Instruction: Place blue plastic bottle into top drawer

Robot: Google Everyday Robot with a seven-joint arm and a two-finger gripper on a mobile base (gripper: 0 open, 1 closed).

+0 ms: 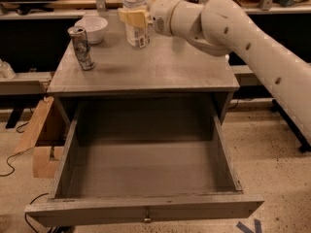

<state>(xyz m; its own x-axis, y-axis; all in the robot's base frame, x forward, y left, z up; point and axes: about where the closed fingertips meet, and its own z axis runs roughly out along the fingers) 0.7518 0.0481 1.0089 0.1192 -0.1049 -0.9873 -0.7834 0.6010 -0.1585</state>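
The blue plastic bottle [135, 18], clear with a pale label, is held upright above the grey cabinet's top [160, 67]; its cap is cut off by the frame's upper edge. My gripper [133, 17] reaches in from the right, and its yellowish fingers [127, 17] are closed around the bottle's middle. The bottle's base does not touch the cabinet top. The top drawer [146, 208] is pulled fully open below, empty inside, with a small knob [146, 220] at its front centre.
A silver patterned can [81, 47] stands at the cabinet top's left. A white bowl [95, 28] sits behind it. My white arm [252, 42] spans the upper right. Cardboard pieces [41, 140] and cables lie on the floor to the left. Benches stand behind.
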